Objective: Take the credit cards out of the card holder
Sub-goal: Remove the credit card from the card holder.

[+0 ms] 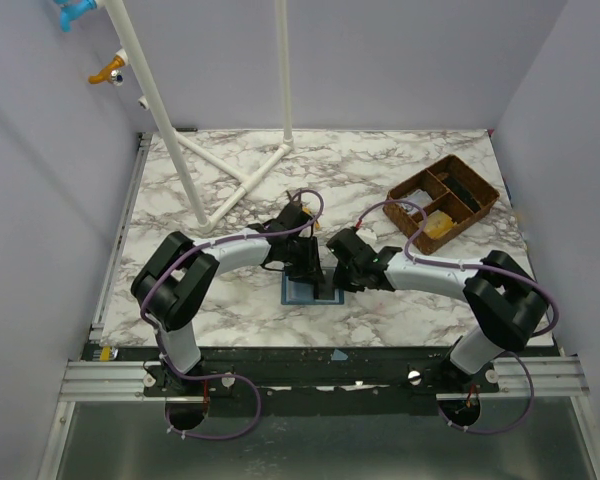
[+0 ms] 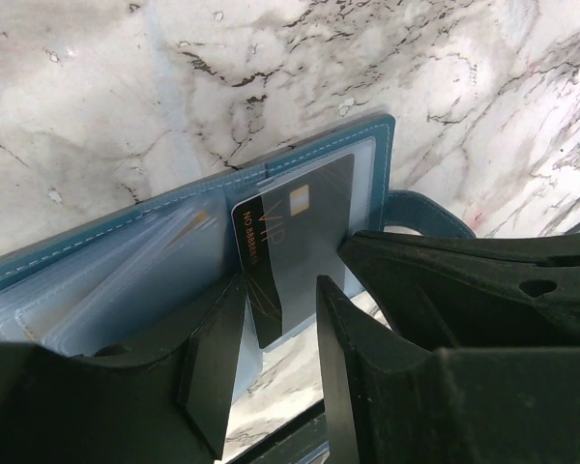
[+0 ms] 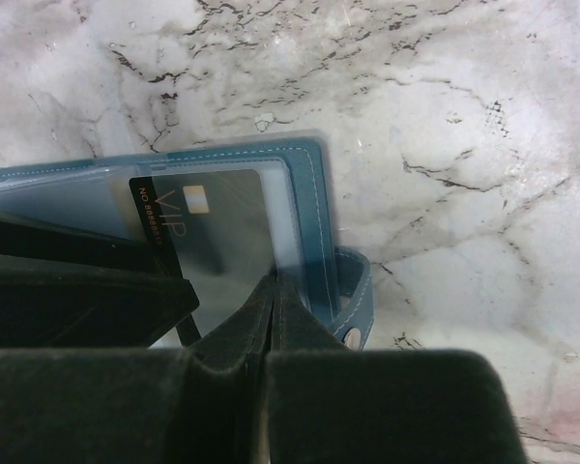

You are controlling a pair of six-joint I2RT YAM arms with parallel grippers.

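A white and grey marble-patterned table (image 1: 400,180) carries a white plastic pipe frame (image 1: 235,180) at the back. A brown woven tray with compartments (image 1: 475,177) sits at the far right. Both arms meet over the small flat blue card holder (image 1: 298,293), which lies open near the table's front edge, midway between the two bases.

The left gripper (image 2: 278,295) has its fingers apart, one on each side of the lower end of a black card with gold lettering (image 2: 295,237). That card sticks partly out of the holder's clear plastic sleeves (image 2: 106,290). The fingers do not pinch it yet. The right gripper (image 3: 274,290) is clenched, its tips resting on the sleeve just beside the card.
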